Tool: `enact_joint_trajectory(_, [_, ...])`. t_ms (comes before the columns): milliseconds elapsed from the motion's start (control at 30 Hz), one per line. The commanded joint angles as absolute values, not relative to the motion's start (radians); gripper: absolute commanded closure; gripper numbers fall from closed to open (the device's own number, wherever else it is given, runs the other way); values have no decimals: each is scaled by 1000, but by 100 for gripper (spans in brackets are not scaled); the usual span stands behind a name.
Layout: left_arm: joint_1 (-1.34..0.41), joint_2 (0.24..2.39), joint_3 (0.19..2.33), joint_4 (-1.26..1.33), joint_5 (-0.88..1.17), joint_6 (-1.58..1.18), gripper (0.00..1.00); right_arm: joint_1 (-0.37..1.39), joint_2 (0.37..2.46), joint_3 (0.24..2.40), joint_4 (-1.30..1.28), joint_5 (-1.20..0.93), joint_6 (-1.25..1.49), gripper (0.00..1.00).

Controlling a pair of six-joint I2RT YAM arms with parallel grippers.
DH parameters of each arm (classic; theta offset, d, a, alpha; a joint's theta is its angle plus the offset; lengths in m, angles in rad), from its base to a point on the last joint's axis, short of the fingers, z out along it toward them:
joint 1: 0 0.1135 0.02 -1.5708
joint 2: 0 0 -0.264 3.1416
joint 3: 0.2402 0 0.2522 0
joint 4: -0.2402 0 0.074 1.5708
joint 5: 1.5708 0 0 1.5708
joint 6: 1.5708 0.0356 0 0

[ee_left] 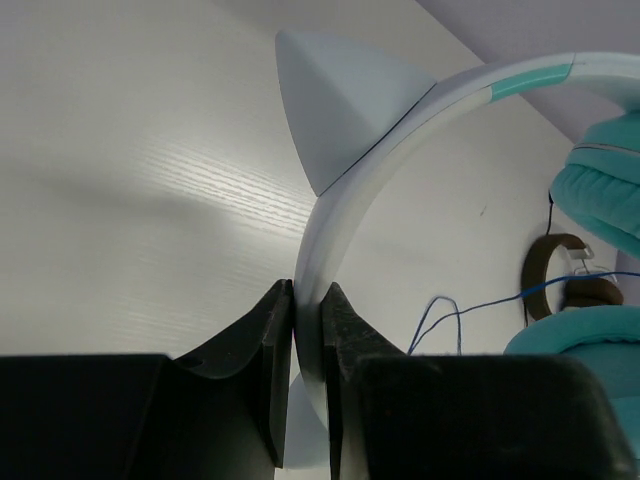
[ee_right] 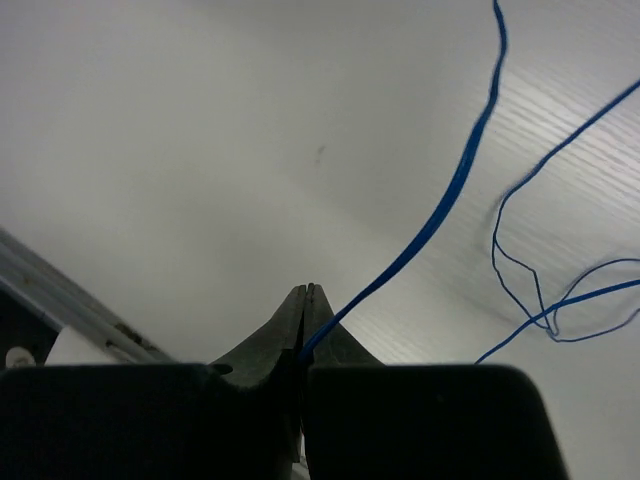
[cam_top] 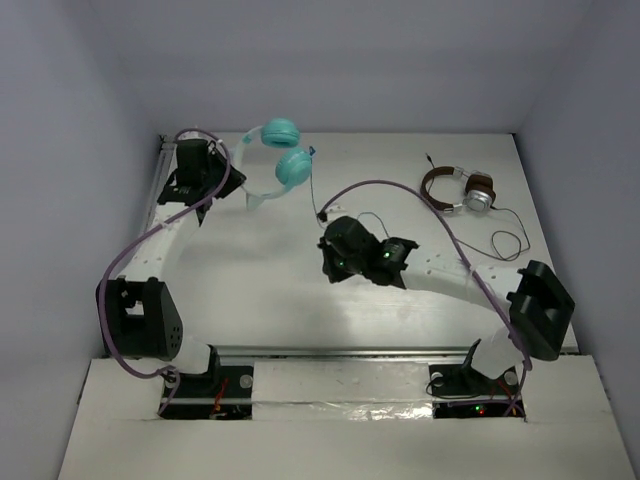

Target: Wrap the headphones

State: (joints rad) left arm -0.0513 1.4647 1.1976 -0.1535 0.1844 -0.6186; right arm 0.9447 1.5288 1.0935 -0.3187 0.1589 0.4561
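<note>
My left claw (ee_left: 308,296) is clamped on the pale headband of the headphones (cam_top: 292,167), which are at the far left corner of the surface (cam_top: 270,290). My right claw (ee_right: 306,297), near the surface's middle, is pinched tight on their thin blue cable (ee_right: 455,180).

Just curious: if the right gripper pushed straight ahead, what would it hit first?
Probably the white tabletop; the right gripper, shut on the blue cable, shows nothing else ahead in its wrist view.
</note>
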Motion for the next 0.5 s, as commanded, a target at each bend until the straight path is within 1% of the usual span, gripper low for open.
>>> enact_joint_trajectory(0, [-135, 1377, 1197, 5, 65, -620, 100, 1044, 1532, 1242, -474, 233, 365, 100])
enact_joint_trajectory(67, [-199, 1388, 1192, 2, 23, -597, 100, 1104, 1542, 1339, -550, 238, 321, 100])
enact_joint_trajectory(167, [-277, 1407, 1187, -41, -23, -539, 100, 1127, 1548, 1449, -630, 235, 266, 100])
enact_joint_trajectory(333, [-362, 1442, 1196, -133, -6, -425, 100, 1127, 1534, 1551, -699, 259, 167, 100])
enact_joint_trajectory(400, [-383, 1468, 1256, -204, -5, -350, 100, 1127, 1534, 1589, -721, 278, 132, 100])
enact_joint_trajectory(467, [-406, 1467, 1287, -253, 43, -283, 100, 1114, 1523, 1600, -727, 270, 111, 100])
